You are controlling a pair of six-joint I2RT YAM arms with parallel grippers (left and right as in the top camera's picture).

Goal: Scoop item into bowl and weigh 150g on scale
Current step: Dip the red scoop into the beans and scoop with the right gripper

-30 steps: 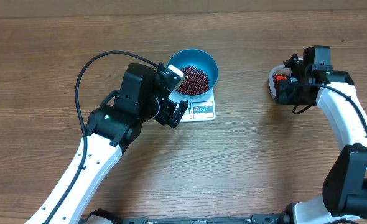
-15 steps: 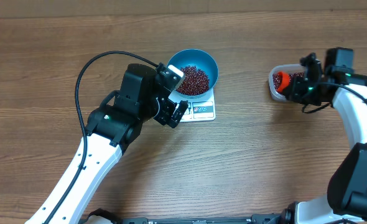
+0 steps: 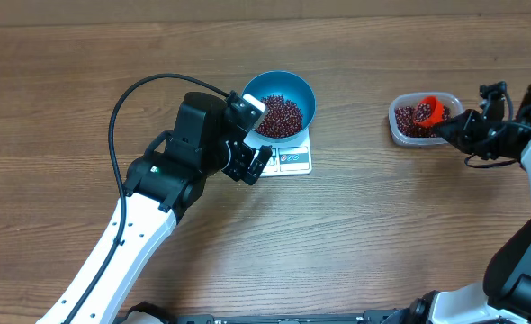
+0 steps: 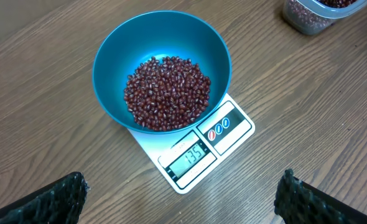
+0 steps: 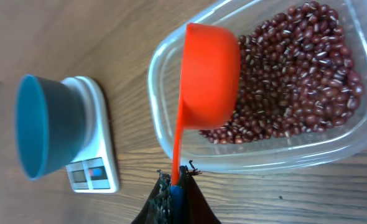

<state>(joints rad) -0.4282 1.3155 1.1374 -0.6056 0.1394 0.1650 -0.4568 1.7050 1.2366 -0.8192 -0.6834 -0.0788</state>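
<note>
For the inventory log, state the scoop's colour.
Orange-red scoop, clearest in the right wrist view.

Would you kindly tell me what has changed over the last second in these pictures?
The right gripper, shut on the scoop, drew back toward the overhead view's right edge, uncovering the tub and carrying the scoop from its left end to its middle. The left gripper stayed open by the scale; the bowl of beans did not move.
</note>
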